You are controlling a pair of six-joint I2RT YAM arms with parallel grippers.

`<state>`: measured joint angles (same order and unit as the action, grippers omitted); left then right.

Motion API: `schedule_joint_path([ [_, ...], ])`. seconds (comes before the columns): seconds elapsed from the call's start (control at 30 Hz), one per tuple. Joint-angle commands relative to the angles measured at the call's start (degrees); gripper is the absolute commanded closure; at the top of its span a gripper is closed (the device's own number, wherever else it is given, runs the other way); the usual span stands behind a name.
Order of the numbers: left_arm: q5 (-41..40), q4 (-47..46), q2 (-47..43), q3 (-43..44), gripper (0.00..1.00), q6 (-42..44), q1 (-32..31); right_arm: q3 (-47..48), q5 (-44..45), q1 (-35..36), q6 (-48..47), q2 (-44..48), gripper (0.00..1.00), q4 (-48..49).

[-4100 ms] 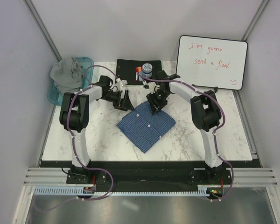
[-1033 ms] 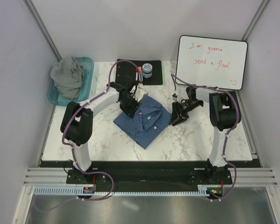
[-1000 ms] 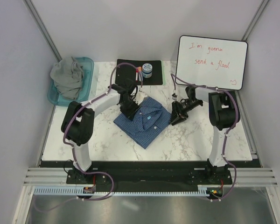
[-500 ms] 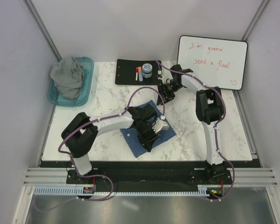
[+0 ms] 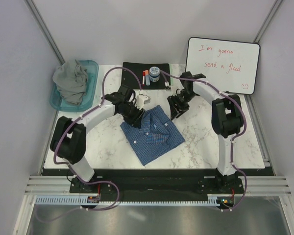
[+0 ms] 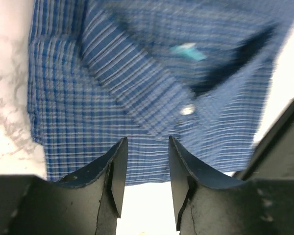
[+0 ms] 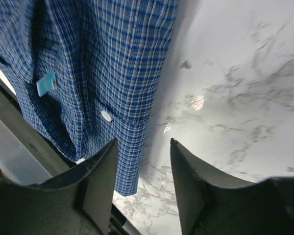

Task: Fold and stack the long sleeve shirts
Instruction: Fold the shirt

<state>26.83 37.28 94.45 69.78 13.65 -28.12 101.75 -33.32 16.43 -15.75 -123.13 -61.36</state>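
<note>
The blue-and-white check shirt lies folded on the marble table, collar and a white button facing up. The grey shirt is bunched in the teal tub. My left gripper hovers at the check shirt's far left edge. In the left wrist view it is open and empty, its tips just over the shirt's hem. My right gripper is at the shirt's far right corner. It is open over bare marble, with the shirt's folded edge beside its left finger.
The teal plastic tub sits at the table's far left. A black mat at the back holds a jar and markers. A whiteboard leans at the back right.
My left gripper has drawn back from the shirt's near side to its far left edge. My right gripper has come down from the back to the shirt's far right corner.
</note>
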Motion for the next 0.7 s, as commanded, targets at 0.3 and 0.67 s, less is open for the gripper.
schedule_joint_path([
  [0.3, 0.7, 1.1, 1.2, -14.1, 0.67, 8.5, -4.2, -0.1, 3.6, 3.3, -2.8, -7.8, 0.74, 0.1],
  [0.67, 10.8, 5.6, -9.0, -6.9, 0.52, 4.9, -20.2, 20.5, 0.1, 7.9, -10.5, -15.7, 0.74, -5.1],
])
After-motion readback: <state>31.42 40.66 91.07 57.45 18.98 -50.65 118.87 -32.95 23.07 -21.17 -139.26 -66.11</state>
